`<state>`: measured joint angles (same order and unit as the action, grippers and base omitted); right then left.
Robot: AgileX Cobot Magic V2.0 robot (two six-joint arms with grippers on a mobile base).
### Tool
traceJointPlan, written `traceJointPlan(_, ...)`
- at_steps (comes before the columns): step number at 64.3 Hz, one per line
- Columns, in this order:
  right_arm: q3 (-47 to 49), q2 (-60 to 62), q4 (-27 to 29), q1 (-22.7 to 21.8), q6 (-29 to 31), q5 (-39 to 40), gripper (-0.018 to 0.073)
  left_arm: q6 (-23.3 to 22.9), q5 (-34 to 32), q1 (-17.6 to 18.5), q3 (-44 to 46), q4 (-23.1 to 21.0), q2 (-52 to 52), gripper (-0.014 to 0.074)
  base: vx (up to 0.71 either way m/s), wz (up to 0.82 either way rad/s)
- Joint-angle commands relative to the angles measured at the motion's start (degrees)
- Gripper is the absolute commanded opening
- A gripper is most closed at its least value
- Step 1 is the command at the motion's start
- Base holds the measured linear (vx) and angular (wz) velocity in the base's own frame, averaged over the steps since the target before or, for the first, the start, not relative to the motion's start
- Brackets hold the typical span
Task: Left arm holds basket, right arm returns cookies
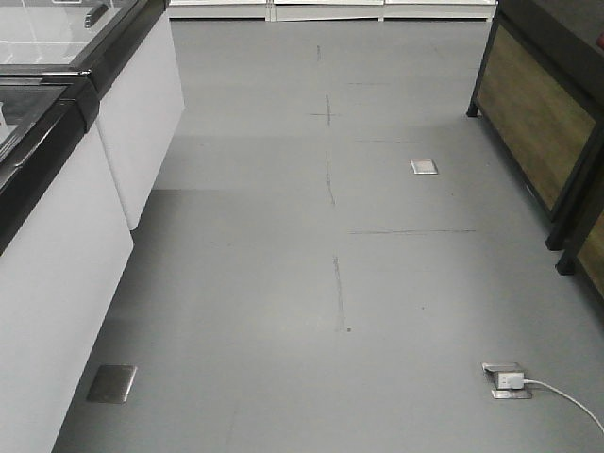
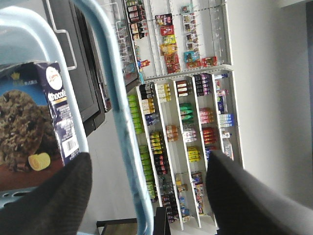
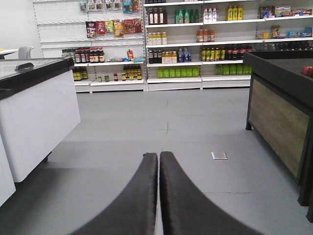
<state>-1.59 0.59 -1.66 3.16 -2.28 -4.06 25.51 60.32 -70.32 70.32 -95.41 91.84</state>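
Observation:
In the left wrist view the light blue basket's loop handle (image 2: 115, 98) runs down between the fingers of my left gripper (image 2: 149, 156). The jaws stand wide apart, with one black finger (image 2: 54, 200) at the left and the other at the right. The cookies box (image 2: 29, 127), dark brown and navy with a cookie picture and barcode, stands inside the basket at the left, behind a second handle. My right gripper (image 3: 159, 154) is shut on nothing and points over bare floor towards the shelves. Neither arm shows in the front view.
White chest freezers (image 1: 57, 189) line the left side. A wood-panelled black display stand (image 1: 538, 113) is at the right. A floor socket with a white plug and cable (image 1: 508, 379) lies at the front right. Stocked shelves (image 3: 195, 49) fill the far wall.

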Motion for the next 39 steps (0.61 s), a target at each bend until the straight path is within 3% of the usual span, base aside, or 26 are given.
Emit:
traceJointPlan(1,-0.16,0.72,-0.03,-0.30,0.05,4.37,-0.0008,0.26,2.29,0.02,4.05,-4.16,-0.64,0.0479,0.00,0.00)
traceJointPlan(8,-0.16,0.72,-0.03,-0.30,0.05,4.37,-0.0008,-0.75,2.53,1.62,6.14,-2.97,1.38,0.0479,0.00,0.00)
traceJointPlan(23,-0.16,0.72,-0.03,-0.30,0.05,4.37,-0.0008,-0.81,0.44,6.53,8.02,-4.67,4.40,0.0479,0.00,0.00)
traceJointPlan(39,-0.16,0.72,-0.03,-0.30,0.05,4.37,-0.0008,-0.81,-2.87,6.69,8.20,-6.37,4.89,0.0458,0.00,0.00)
